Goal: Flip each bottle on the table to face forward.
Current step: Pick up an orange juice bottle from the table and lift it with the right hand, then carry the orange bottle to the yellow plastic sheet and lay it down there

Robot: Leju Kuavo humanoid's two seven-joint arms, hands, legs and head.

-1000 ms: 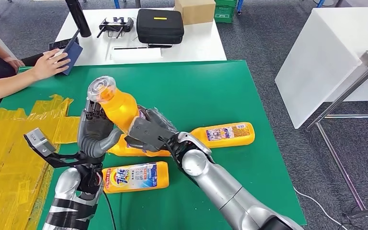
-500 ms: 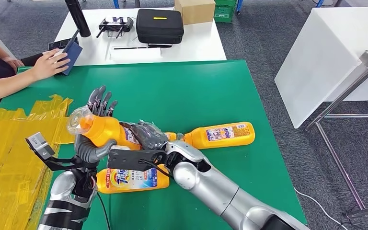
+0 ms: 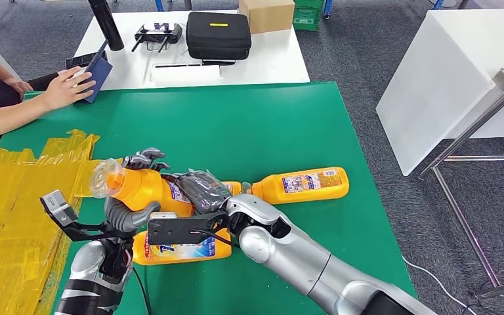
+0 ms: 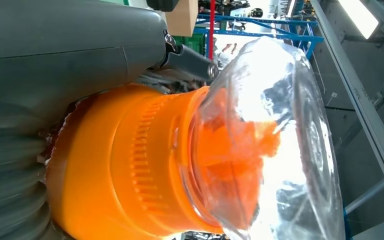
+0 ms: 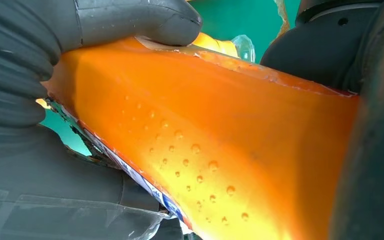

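Both hands, left hand (image 3: 130, 197) and right hand (image 3: 200, 186), wrap their fingers around the orange detergent bottle (image 3: 146, 186), likely to turn its label forward.

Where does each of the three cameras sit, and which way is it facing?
Head view: high on the robot, looking forward and down at the green table; both silver arms enter from below.
Left wrist view: behind the left hand, facing the held bottle's clear cap.
Right wrist view: behind the right hand, against the bottle's orange body.
All three views share the held bottle.
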